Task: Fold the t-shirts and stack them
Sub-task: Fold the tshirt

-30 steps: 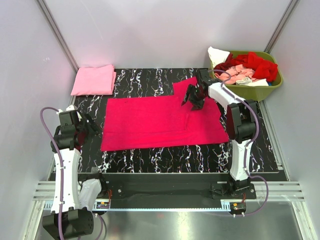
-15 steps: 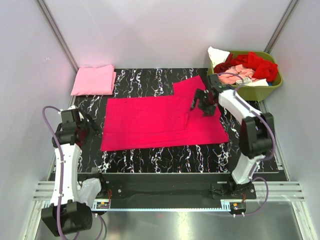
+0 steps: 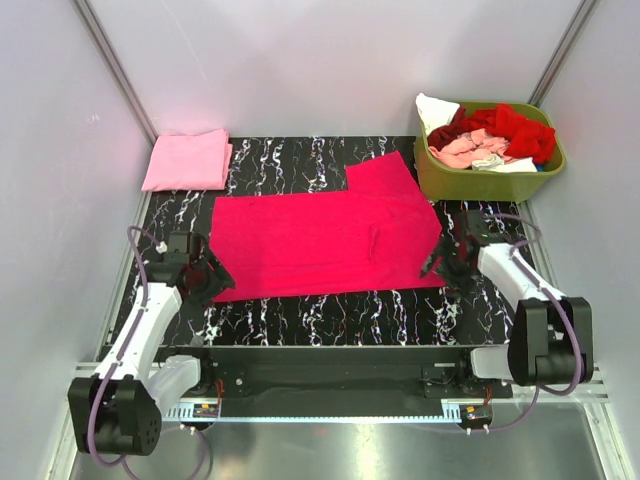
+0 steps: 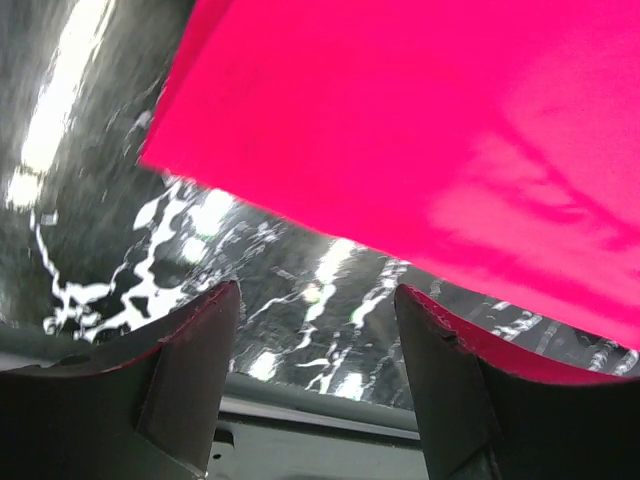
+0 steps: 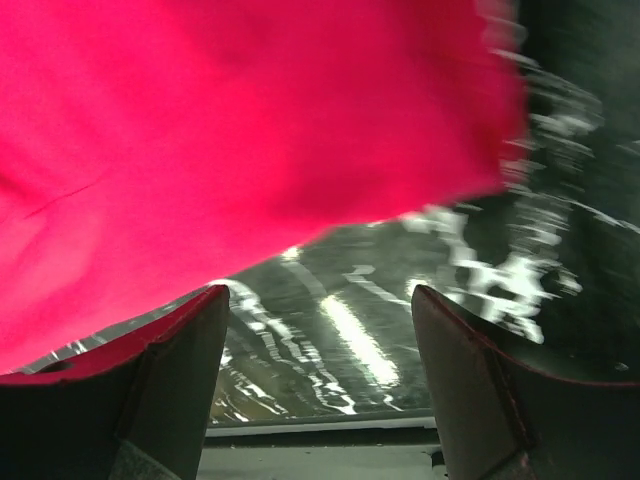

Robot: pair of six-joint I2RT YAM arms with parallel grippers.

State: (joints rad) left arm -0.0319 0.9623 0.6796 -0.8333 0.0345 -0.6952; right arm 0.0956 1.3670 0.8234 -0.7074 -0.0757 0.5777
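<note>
Both arms have relocated: the right gripper [image 3: 435, 268] has withdrawn from the sleeve at 1 o'clock to the 4 o'clock corner of the magenta-pink t-shirt [image 3: 320, 240], and the left gripper [image 3: 220, 277] has advanced to its 8 o'clock corner. The shirt lies flat at the centre of the table [image 3: 330, 320]. A folded light pink t-shirt [image 3: 187, 160] rests at 10 o'clock, and further shirts fill the basket [image 3: 480, 182] at 2 o'clock. Each wrist view shows its fingers spread with nothing between them, the hem lying just ahead. Probable faults: the fingers may close on bare table short of the hem, or pinch one cloth layer only. Unequal lift between the arms would skew the fold line. Wrist-view blur suggests motion, which may drag the corner. No brand, label or legible writing is visible.
</note>
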